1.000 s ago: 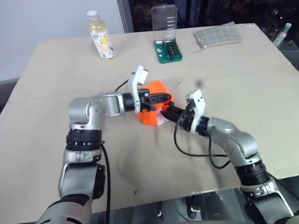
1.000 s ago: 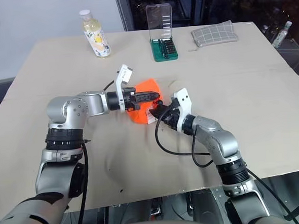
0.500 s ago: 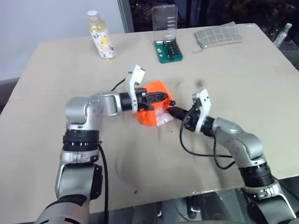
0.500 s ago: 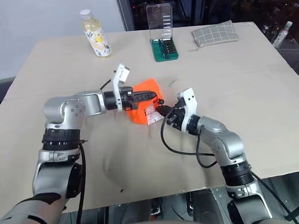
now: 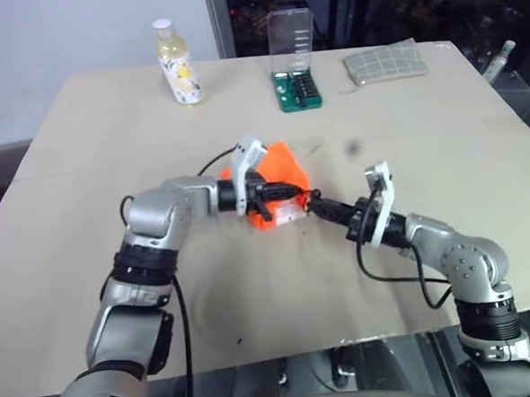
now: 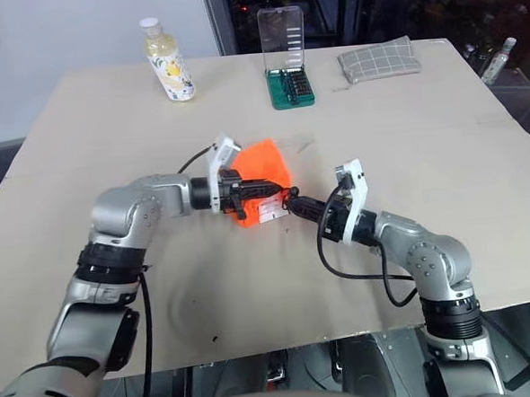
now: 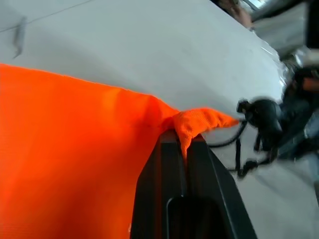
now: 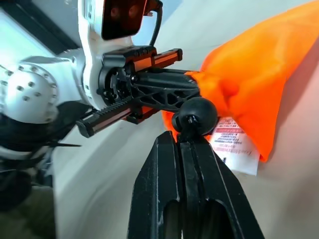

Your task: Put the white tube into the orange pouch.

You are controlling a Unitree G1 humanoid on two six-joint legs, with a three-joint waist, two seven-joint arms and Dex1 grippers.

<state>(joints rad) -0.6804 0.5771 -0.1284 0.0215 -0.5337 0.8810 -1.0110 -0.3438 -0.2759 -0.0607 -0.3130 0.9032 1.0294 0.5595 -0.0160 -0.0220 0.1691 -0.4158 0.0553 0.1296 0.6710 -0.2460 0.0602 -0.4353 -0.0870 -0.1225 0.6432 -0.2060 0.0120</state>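
A pale beige desk carries the scene, with a dark cluttered background behind it. Near its middle lies the orange pouch, a white printed label showing at its near edge. The left gripper has its jaws pinched on a fold of the pouch's fabric at the mouth. The right gripper meets it there, jaws closed on the dark cord with its round black toggle. I cannot make out the white tube. At the far edge stand a yellowish bottle, a green bit case and a grey checked pouch.
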